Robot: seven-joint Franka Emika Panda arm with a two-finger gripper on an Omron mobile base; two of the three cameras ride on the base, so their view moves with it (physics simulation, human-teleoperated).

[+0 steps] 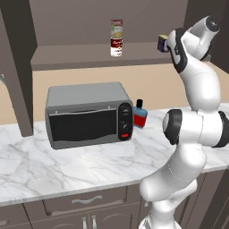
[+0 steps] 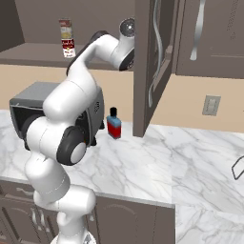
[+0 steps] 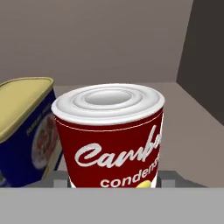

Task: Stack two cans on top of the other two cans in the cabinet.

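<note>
Two stacked cans (image 1: 116, 37) on shelf; two more: red-and-white can (image 3: 111, 135), blue can (image 3: 24, 127).

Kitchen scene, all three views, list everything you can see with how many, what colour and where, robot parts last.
Stacked cans: two, cream-green on red-and-white, cabinet shelf, left part.
Red-and-white can: one, on the shelf right in front of the hand camera.
Blue-and-yellow can: one, beside that can.
Cabinet: one, dark brown, on the wall above the counter.
Microwave: one, grey, on the counter.
Bottle: one, red and blue with black cap, next to the microwave.
Counter: one, white marble.
Arm: one, white with dark joints, reaching up to the shelf.
</note>
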